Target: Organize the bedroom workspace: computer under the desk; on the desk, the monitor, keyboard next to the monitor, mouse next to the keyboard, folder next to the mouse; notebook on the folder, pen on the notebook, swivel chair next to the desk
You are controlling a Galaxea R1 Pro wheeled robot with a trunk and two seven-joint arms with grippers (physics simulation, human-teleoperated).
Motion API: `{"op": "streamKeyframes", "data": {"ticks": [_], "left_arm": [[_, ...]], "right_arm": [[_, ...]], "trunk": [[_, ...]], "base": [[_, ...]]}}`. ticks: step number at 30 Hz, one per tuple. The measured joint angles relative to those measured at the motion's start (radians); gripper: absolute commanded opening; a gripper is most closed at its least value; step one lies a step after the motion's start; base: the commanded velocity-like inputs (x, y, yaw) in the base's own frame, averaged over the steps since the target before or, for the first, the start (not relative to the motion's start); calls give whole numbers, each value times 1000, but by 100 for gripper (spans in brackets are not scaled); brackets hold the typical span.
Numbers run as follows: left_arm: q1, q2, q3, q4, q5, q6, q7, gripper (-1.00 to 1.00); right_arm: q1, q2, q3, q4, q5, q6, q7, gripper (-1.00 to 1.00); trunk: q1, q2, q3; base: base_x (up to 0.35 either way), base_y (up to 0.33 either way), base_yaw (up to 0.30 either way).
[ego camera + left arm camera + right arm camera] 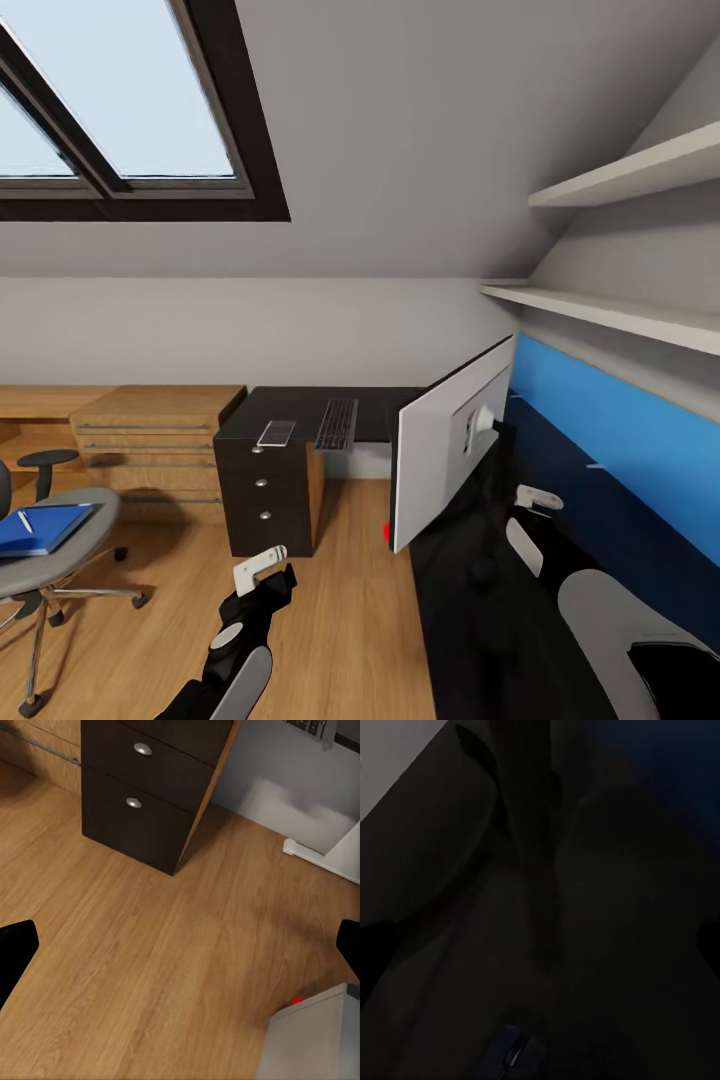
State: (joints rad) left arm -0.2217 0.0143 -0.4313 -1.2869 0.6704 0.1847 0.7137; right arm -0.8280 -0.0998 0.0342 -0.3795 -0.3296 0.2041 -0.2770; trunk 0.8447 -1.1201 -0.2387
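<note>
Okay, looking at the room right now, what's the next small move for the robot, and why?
Probably turn toward the swivel chair: the blue folder lies on its seat, not on the desk by the keyboard.

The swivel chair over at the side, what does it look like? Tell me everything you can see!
The swivel chair stands on the light wood floor at the left edge of the head view, apart from the black desk. It has a rounded grey seat, a black armrest on a post, and shiny chrome legs spreading out to small dark castors. Its back is cut off by the picture's edge. A flat blue folder lies on the seat, with a thin white pen on top.
</note>
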Motion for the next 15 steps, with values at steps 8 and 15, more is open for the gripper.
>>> {"op": "streamKeyframes", "data": {"ticks": [8,15], "left_arm": [[0,0,0,0,0,-1,0,100],[0,0,0,0,1,-1,0,100]], "right_arm": [[0,0,0,0,0,0,-1,100],[0,0,1,0,0,1,-1,100]], "trunk": [[0,0,0],[0,0,0]], "base": [[144,0,0],[53,0,0]]}}
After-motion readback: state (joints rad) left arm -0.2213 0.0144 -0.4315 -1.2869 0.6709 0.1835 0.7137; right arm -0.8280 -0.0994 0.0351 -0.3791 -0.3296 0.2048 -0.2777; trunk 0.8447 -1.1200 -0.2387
